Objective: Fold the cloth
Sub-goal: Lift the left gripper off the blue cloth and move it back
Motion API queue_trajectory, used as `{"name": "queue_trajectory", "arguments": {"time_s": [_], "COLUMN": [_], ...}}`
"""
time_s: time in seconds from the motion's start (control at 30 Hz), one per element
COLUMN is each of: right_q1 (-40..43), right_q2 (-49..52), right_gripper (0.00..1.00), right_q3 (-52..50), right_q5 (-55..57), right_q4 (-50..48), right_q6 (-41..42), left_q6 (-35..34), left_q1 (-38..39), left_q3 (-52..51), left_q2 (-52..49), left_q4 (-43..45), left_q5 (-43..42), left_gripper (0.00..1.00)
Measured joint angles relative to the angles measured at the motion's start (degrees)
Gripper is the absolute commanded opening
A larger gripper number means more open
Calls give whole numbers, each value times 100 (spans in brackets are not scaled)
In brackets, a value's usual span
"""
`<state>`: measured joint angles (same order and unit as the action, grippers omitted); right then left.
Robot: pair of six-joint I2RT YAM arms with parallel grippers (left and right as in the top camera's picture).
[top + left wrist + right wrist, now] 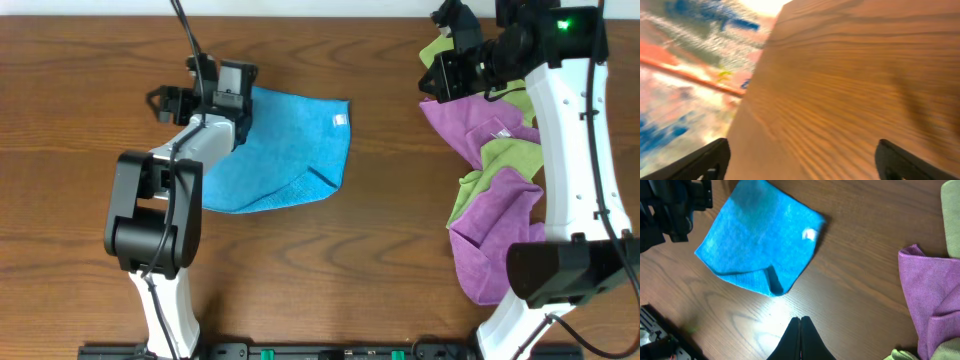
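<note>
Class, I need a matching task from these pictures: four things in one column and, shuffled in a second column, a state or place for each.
1 the cloth
2 purple cloths
3 left gripper
4 right gripper

a fingers shut together, empty
b fingers spread wide
c heaped with lime-green cloths
d lying flat, one corner folded over

Pairs: 1-d, 2-c, 3-b, 4-a

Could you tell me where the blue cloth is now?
Overhead, the blue cloth lies on the table left of centre, its left edge under the left arm; the purple and green cloths are piled far to its right.
</note>
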<state>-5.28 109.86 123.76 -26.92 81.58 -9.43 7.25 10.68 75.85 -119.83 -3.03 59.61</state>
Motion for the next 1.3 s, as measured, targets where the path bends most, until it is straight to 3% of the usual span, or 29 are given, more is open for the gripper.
{"name": "queue_trajectory", "arguments": {"time_s": [0.17, 0.27, 0.53, 0.77, 1.1, 1.13, 1.2, 1.23, 1.27, 1.3], "right_q1": [-219, -339, -396, -337, -339, -341, -341, -341, -341, -341], "right_q2": [0, 0, 11, 37, 39, 39, 39, 39, 39, 37], "right_gripper": [2, 2, 1, 1, 2, 1, 2, 2, 2, 1], "right_q3": [0, -31, -636, -1488, -2140, -2140, -2140, -2140, -2140, -2140], "right_q5": [20, 22, 11, -358, -750, -772, -793, -800, -807, -811], "right_q4": [-48, -227, -1005, -1296, -1528, -1537, -1561, -1563, -1567, -1565], "right_q6": [-70, -214, -439, -645, -844, -846, -866, -870, -883, -885], "left_q6": [-46, -229, -1552, -1923, -1884, -1864, -1880, -1847, -1816, -1812], "left_q1": [72, 208, 280, -350, -730, -726, -723, -726, -726, -726], "left_q3": [15, 31, 37, 48, 44, 28, -55, -129, -192, -243], "left_q2": [0, 31, 850, 1034, 1034, 1034, 1034, 1034, 1034, 1034], "left_q4": [-520, -1222, -2774, -3373, -3799, -3783, -3753, -3753, -3773, -3810], "left_q5": [339, 28, -2691, -4557, -5825, -5908, -6028, -6085, -6118, -6135], "left_gripper": [95, 95, 95, 95, 99, 87, 54, 12, 5, 6]}}
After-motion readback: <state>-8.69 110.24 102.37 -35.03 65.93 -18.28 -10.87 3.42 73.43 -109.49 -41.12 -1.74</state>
